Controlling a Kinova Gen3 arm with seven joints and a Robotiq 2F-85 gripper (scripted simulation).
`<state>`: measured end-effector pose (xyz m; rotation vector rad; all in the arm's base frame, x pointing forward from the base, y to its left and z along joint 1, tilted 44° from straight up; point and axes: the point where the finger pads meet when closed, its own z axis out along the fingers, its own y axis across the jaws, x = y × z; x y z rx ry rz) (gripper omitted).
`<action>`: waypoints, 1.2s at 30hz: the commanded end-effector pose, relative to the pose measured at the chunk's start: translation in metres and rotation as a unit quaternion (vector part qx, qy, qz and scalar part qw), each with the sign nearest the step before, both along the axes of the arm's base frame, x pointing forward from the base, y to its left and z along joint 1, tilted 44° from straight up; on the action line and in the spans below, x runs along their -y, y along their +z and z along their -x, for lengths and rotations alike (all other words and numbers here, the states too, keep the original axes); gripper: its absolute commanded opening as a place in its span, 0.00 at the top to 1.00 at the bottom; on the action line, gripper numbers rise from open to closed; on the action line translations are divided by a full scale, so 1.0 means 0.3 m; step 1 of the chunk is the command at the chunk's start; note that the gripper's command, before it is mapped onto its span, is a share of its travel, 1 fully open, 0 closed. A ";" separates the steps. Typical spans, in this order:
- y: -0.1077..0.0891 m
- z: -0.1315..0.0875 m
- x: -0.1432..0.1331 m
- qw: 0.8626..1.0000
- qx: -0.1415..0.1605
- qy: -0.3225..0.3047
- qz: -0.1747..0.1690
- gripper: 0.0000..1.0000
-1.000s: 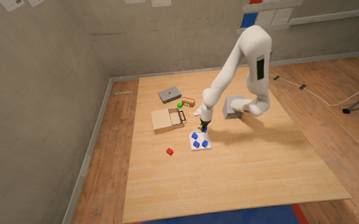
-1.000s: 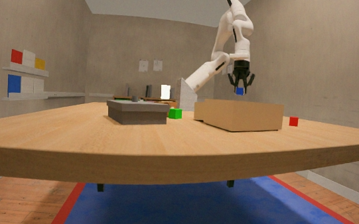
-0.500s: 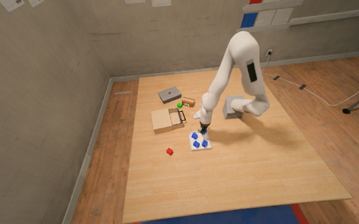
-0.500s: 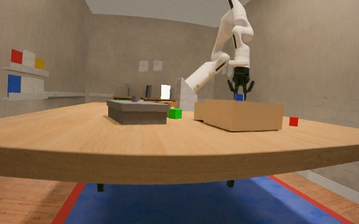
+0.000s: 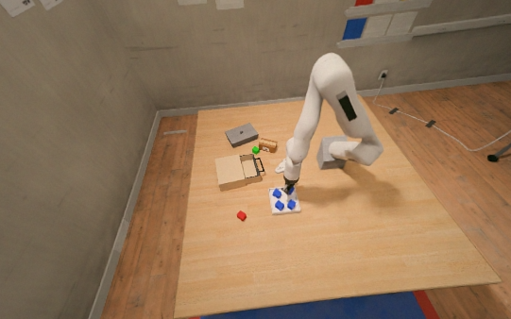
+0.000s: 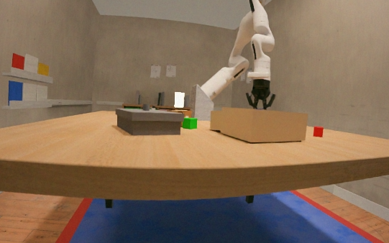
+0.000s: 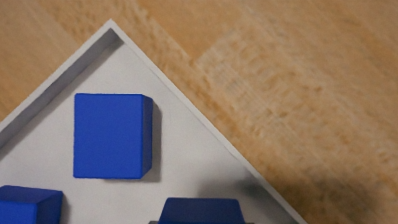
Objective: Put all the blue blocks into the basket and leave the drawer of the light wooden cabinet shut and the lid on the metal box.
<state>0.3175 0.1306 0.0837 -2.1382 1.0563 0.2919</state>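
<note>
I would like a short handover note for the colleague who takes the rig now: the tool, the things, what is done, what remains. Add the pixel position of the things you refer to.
Tool [image 5: 289, 190] [image 6: 260, 108] [image 7: 202, 222]: shut on a blue block [image 5: 292, 191] [image 7: 202, 210], over the basket [image 5: 285, 212] [image 7: 185, 160].
Done: three other blue blocks [image 5: 280, 206] [image 7: 107, 135] in basket; lid [image 5: 235, 136] [image 6: 151, 114] on metal box [image 5: 246, 141] [image 6: 147, 128].
Outside: red block [image 5: 241, 215] [image 6: 318, 131], green block [image 5: 255, 150] [image 6: 190, 123]; leave them.
Left: release this block inside, shut the cabinet [image 5: 230, 170] [image 6: 277, 124] drawer [image 5: 250, 167] [image 6: 217, 120], check lid seating. More hidden blue blocks: cannot tell.

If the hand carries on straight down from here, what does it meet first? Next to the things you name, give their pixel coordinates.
Probably the floor of the white basket [image 5: 284, 211] [image 7: 111, 26], met by the blue block [image 5: 291, 191] [image 7: 202, 210] in the hand [image 5: 289, 190]; the remaining gap is hard to judge.
</note>
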 end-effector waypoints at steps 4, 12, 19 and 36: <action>-0.025 -0.005 -0.024 1.000 0.000 0.000 0.000 0.90; -0.050 -0.009 -0.047 1.000 0.000 0.000 0.000 0.90; -0.065 -0.011 -0.062 1.000 0.000 0.000 0.000 0.90; -0.080 -0.013 -0.077 1.000 0.000 0.000 0.000 0.90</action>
